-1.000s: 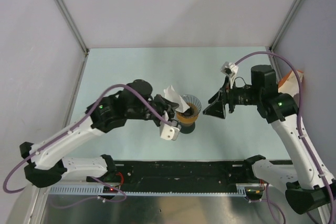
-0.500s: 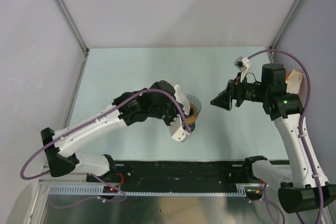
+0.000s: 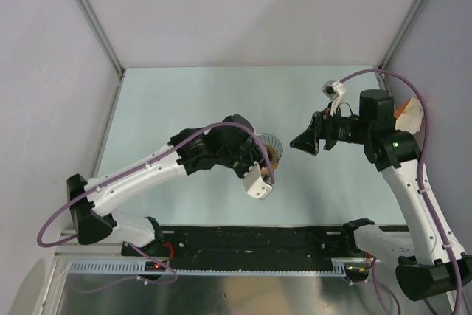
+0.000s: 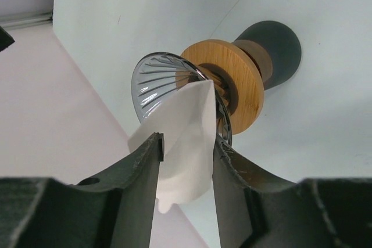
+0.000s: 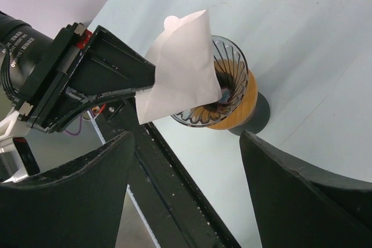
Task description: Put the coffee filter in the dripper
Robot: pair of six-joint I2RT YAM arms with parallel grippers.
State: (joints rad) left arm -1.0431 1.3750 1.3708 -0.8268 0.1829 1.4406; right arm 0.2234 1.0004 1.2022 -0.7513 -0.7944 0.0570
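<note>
The dripper (image 4: pixel 156 82) is a clear ribbed cone on a wooden ring (image 4: pixel 232 82) over a dark base (image 4: pixel 276 45). It also shows in the top view (image 3: pixel 273 145) and the right wrist view (image 5: pixel 231 76). My left gripper (image 4: pixel 187 140) is opening around the white coffee filter (image 4: pixel 186 126), whose pointed end reaches into the dripper's mouth. The filter (image 5: pixel 180 65) sticks out tilted from the left fingers (image 5: pixel 125 76). In the top view the left gripper (image 3: pixel 259 154) covers the filter. My right gripper (image 3: pixel 301 142) is open and empty, just right of the dripper, its jaws (image 5: pixel 186 136) wide apart.
A black rail (image 3: pixel 258 237) runs along the table's near edge. An orange and white object (image 3: pixel 410 112) lies at the right wall. Grey walls close the table at the back and sides.
My left arm has lowered and brought the filter down onto the dripper's mouth. My right gripper drew back right, then shifted slightly left.
</note>
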